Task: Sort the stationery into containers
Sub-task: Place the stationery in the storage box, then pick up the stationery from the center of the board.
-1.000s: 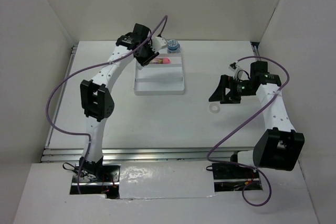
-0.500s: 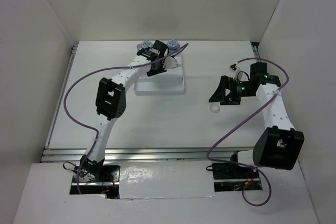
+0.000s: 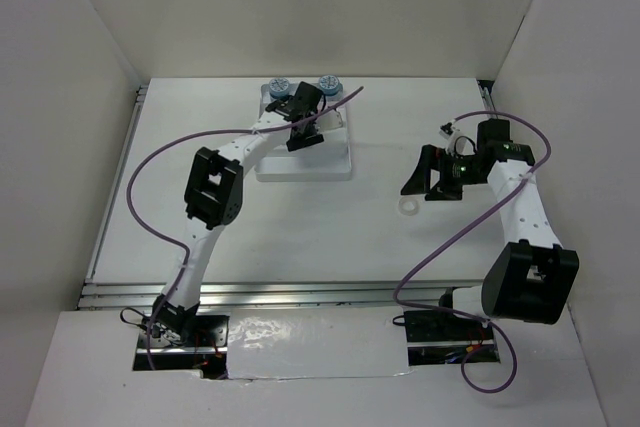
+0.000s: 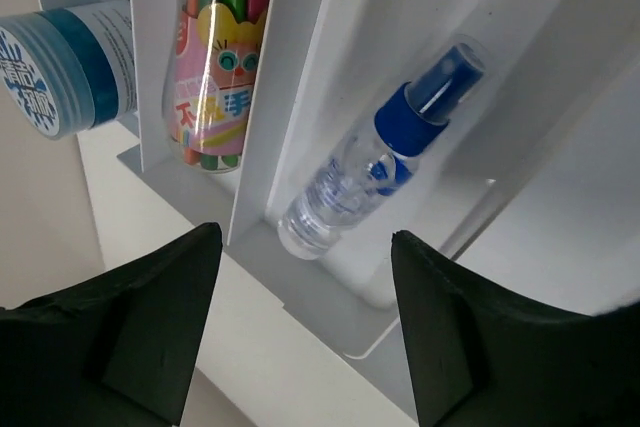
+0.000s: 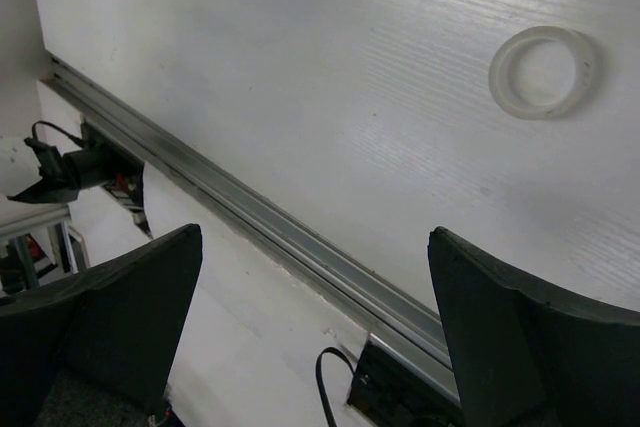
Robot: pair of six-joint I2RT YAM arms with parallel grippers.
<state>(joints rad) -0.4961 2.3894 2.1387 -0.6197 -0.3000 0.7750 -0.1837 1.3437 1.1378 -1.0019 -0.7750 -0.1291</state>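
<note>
The white divided tray lies at the far middle of the table. My left gripper hovers over it, open and empty. In the left wrist view a clear blue-capped bottle lies in one compartment just beyond the left gripper. A pink tube lies in the neighbouring compartment, past a tray divider. Two blue pots stand at the tray's far end, inside it; one pot shows in the wrist view. My right gripper is open above a white ring.
White walls close in the table on the left, back and right. A metal rail runs along the table's near edge. Purple cables loop from both arms.
My left gripper came down over the tray and opened. The bottle now lies loose in a compartment. The right arm stayed still.
</note>
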